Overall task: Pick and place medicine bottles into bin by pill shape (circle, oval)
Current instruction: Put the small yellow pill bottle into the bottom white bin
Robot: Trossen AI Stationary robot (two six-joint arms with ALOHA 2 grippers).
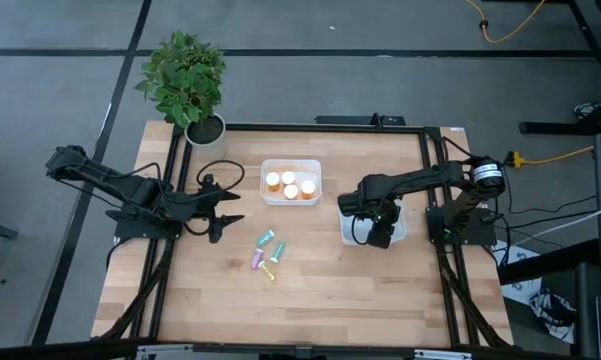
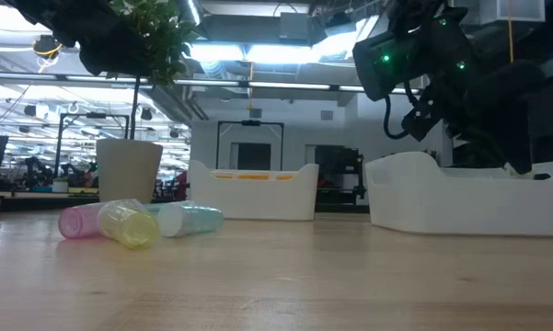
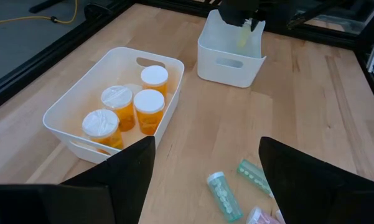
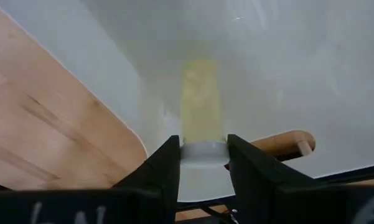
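Observation:
My right gripper (image 4: 204, 157) is shut on a pale yellow medicine bottle (image 4: 202, 99) with a white cap, down inside the white bin (image 1: 400, 232) on the right; the bottle (image 3: 243, 37) also shows in the left wrist view. Several orange bottles with white caps stand in the middle white bin (image 1: 291, 198). Several pastel bottles (image 1: 268, 255) lie on their sides on the table. Left of those loose bottles, my left gripper (image 1: 225, 212) stands open, touching nothing. My right gripper pinches the yellow bottle at its white cap (image 4: 204, 153) between the two fingers (image 4: 165, 167). The fingers slant steeply down from above, and the bottle points on along them into the bin. Whether its lower end touches the bin floor, I cannot tell.
A potted plant (image 1: 185, 85) stands at the table's far left corner. Black frame rails (image 1: 310, 127) run along the table's edges. Bare wood lies between the loose bottles and the near edge.

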